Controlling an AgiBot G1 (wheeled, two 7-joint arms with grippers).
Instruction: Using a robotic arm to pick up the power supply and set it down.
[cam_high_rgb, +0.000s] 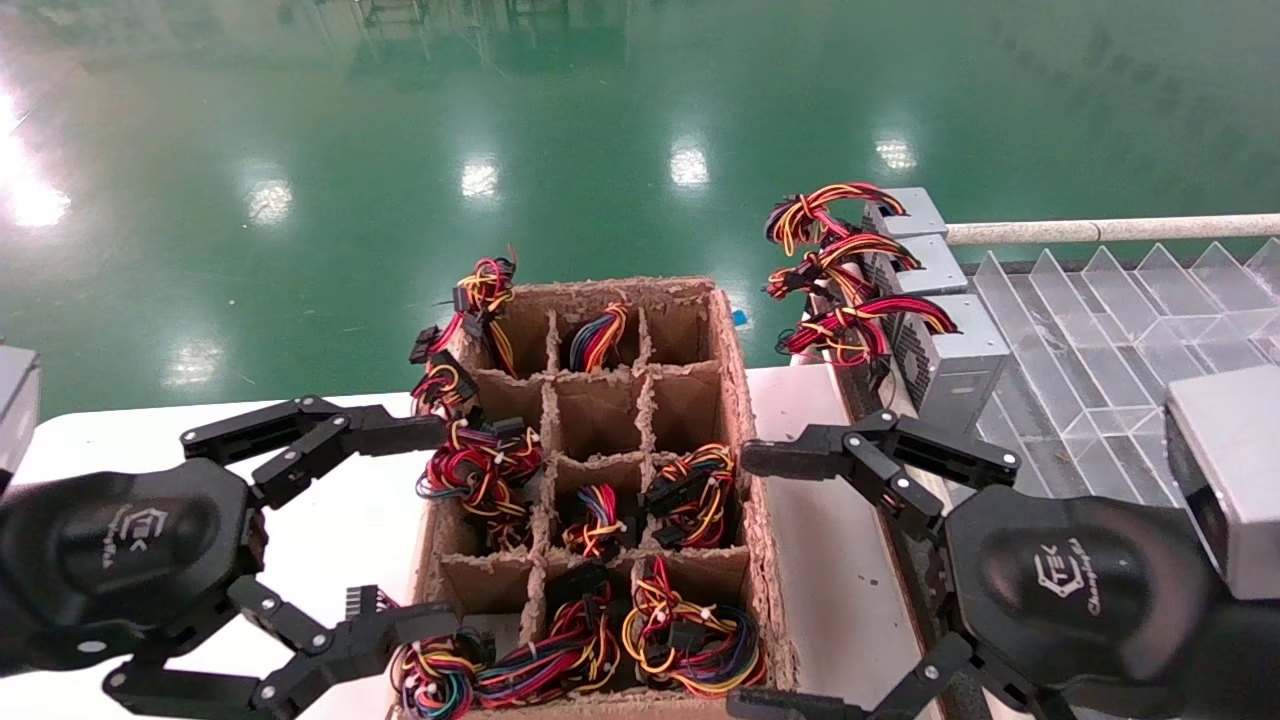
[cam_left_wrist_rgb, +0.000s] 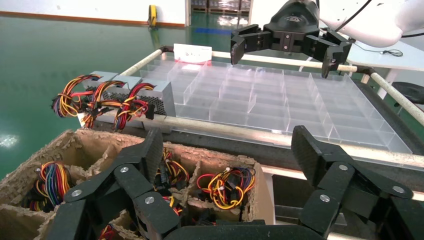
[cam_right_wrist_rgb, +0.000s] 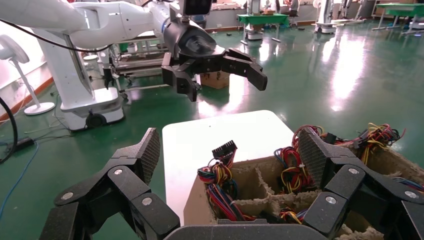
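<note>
Flanking carton (cam_high_rgb: 735, 400): left claw (cam_high_rgb: 405, 530), right claw (cam_high_rgb: 750, 580), both released; three power supplies (cam_high_rgb: 950, 350).

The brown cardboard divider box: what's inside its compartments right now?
The brown cardboard divider box holds bundles of red, yellow and black wires in most cells; two middle cells look empty. Whatever lies beneath the bundles is covered.

Open left hand (cam_left_wrist_rgb: 227, 165) above cardboard box (cam_left_wrist_rgb: 60, 145), power supply (cam_left_wrist_rgb: 162, 97) on clear tray (cam_left_wrist_rgb: 280, 107)

Box (cam_high_rgb: 745, 420) btm edge cut off; compartment contents under wires hidden.
</note>
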